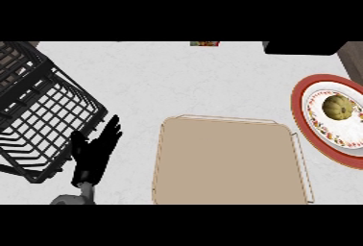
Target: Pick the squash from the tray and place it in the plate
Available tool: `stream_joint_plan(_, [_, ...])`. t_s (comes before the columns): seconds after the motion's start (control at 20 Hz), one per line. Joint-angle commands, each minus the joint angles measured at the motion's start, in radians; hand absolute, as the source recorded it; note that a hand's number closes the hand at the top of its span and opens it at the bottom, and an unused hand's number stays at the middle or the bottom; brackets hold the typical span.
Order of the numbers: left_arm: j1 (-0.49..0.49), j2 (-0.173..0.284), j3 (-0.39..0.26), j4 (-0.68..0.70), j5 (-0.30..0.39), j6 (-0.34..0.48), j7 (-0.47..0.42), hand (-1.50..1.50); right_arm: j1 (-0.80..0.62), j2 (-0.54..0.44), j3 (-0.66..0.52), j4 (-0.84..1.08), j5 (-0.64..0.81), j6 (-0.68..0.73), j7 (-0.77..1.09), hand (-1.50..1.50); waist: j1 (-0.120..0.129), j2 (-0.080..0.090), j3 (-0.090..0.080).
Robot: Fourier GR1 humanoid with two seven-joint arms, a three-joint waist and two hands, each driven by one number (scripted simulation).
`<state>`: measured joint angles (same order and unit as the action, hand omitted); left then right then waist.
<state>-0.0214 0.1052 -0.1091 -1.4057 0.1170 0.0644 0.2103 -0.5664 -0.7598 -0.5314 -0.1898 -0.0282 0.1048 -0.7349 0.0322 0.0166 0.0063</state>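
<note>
one squash (pixel 338 106) on plate (pixel 309 96)

Black wire basket (pixel 42 110) at left

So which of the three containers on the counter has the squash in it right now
The red-rimmed plate at the right holds the squash; the tan tray and black wire basket don't.

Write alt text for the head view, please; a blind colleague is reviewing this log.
A squash sits on a red-rimmed plate at the right edge of a white counter, beside a bare tan tray. The left hand rests open by a black wire basket at left.
</note>
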Motion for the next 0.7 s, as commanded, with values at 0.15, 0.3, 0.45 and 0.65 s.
stream_joint_plan(0.15, [0.020,-0.012,-0.009,0.008,-0.008,-0.006,-0.014,0.00,0.128,-0.061,0.019,0.019,0.011,0.263,-0.105,-1.50,-0.012,-0.007,-0.002])
stream_joint_plan(0.3, [-0.014,0.014,0.036,0.048,0.011,-0.026,-0.032,0.00,0.195,-0.063,0.034,0.019,0.027,0.318,-0.183,-1.50,-0.016,-0.006,-0.001])
stream_joint_plan(0.45, [0.007,-0.034,-0.003,0.044,-0.023,0.019,-0.023,0.00,0.260,-0.105,0.050,0.006,0.045,0.336,-0.219,-1.50,-0.022,-0.009,-0.002])
stream_joint_plan(0.65, [0.007,0.020,0.050,0.038,0.021,-0.035,-0.014,0.00,0.306,-0.103,0.075,-0.002,0.072,0.314,-0.262,-1.50,-0.020,-0.010,-0.002])
